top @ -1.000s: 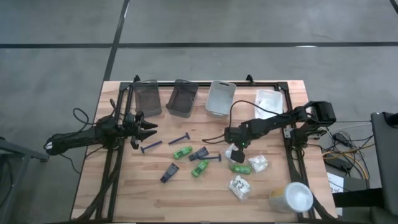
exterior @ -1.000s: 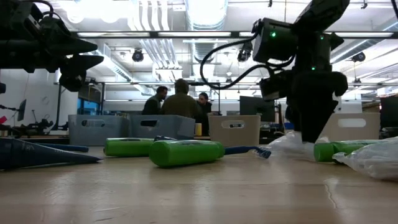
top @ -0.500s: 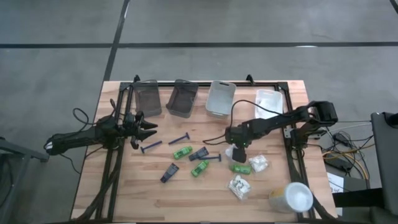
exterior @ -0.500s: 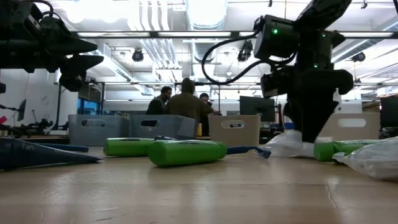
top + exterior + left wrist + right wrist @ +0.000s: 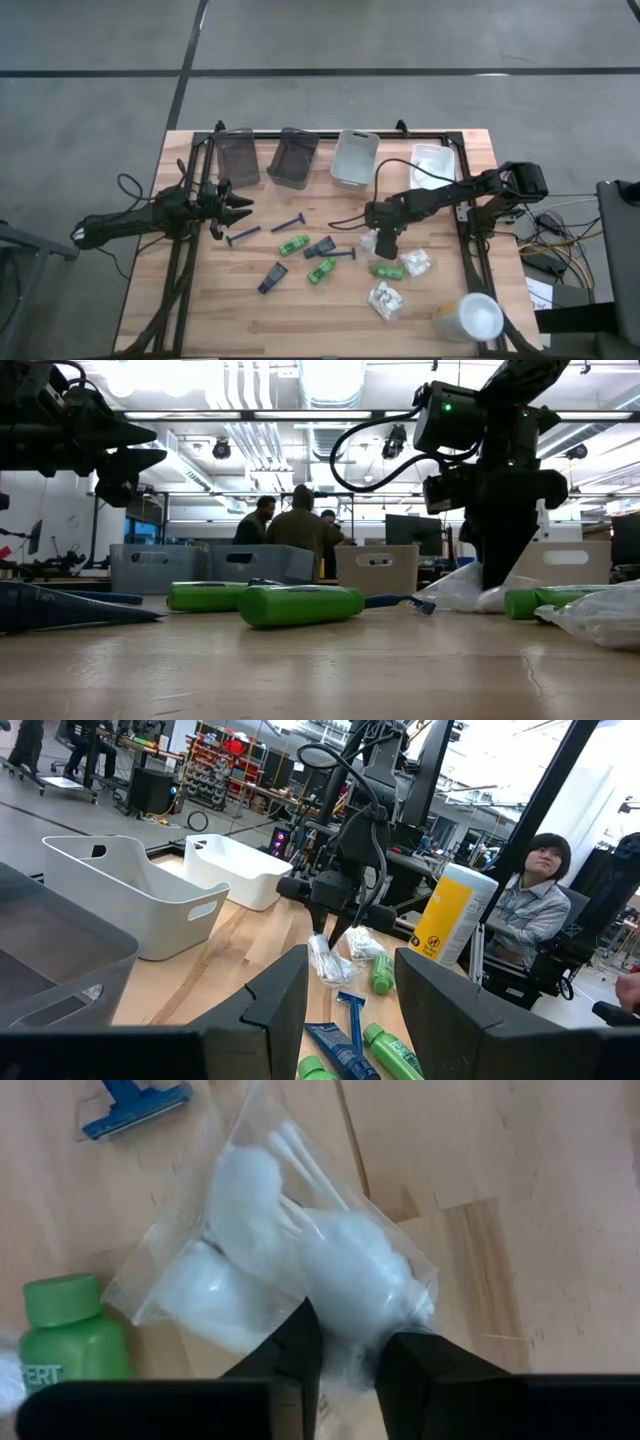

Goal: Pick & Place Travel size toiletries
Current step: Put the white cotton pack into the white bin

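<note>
Right pincer [image 5: 345,1345]: clamped on clear packet [image 5: 290,1250] corner | lift vertically, confirm film holds | left pincer [image 5: 232,209]: half-open, idle at bench [image 5: 440,290] edge

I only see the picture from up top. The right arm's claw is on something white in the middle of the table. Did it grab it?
Observer: Yes. The right wrist view shows the right gripper pinched shut on one end of a clear bag of cotton balls and swabs.
Operator: Is it up in the air?
Observer: Not that I can see. In the low view the bag looks to be resting on the table.
Operator: What's the other arm doing?
Observer: The left gripper hangs open and empty, and the low view shows it well above the table.
</note>
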